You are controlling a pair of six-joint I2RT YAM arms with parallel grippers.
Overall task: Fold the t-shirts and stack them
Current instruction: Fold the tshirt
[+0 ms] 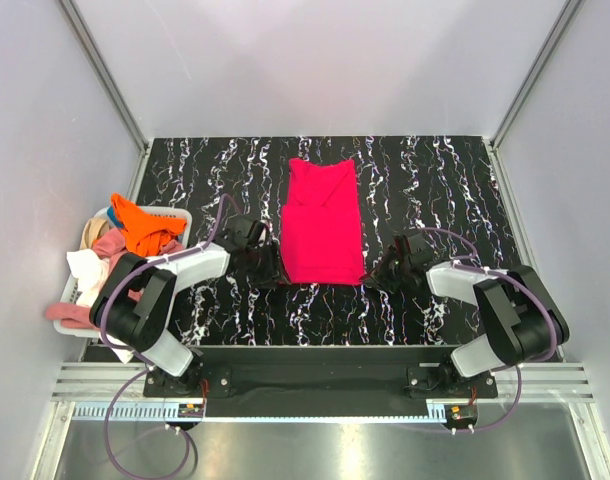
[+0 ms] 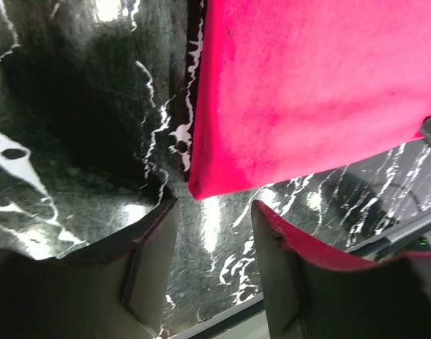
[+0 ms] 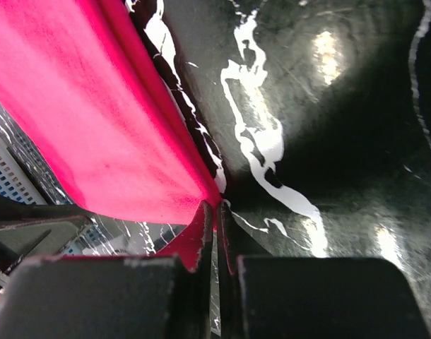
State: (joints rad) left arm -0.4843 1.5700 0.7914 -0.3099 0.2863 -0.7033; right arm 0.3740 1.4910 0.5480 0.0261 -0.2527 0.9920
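Observation:
A bright pinkish-red t-shirt point(image 1: 323, 225) lies on the black marbled table, folded into a long narrow strip running away from the arms. My left gripper point(image 1: 270, 268) sits at the shirt's near left corner. In the left wrist view its jaws point(image 2: 215, 208) stand open just short of that corner point(image 2: 201, 187), with nothing between them. My right gripper point(image 1: 377, 272) is at the near right corner. Its fingertips point(image 3: 217, 206) are pressed together on the edge of the red cloth point(image 3: 95, 120).
A white basket point(image 1: 177, 214) stands at the table's left edge, holding an orange tee point(image 1: 145, 225), a dusty pink one point(image 1: 110, 245), a white one point(image 1: 85, 268) and a beige one point(image 1: 93, 232). Grey walls enclose the table on three sides.

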